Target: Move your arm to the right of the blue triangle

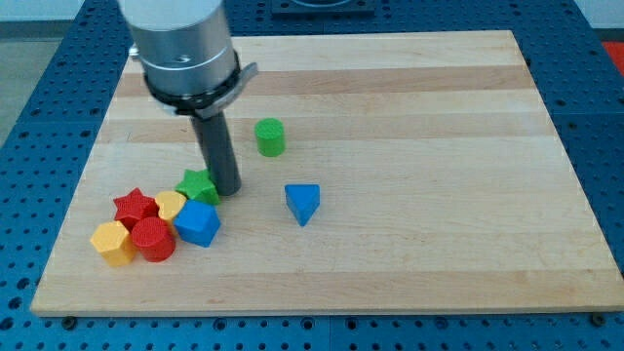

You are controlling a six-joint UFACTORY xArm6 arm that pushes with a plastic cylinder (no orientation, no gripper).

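The blue triangle (303, 203) lies on the wooden board (409, 127), a little below its middle. My tip (227, 188) rests on the board to the view's left of the triangle, a clear gap away. It touches or nearly touches the right side of the green star (198, 185). The rod rises from there to the grey arm body at the view's top left.
A green cylinder (270, 136) stands above and left of the triangle. A cluster at the lower left holds a blue cube (198, 224), a yellow heart (170, 205), a red star (135, 207), a red cylinder (153, 239) and a yellow block (112, 243).
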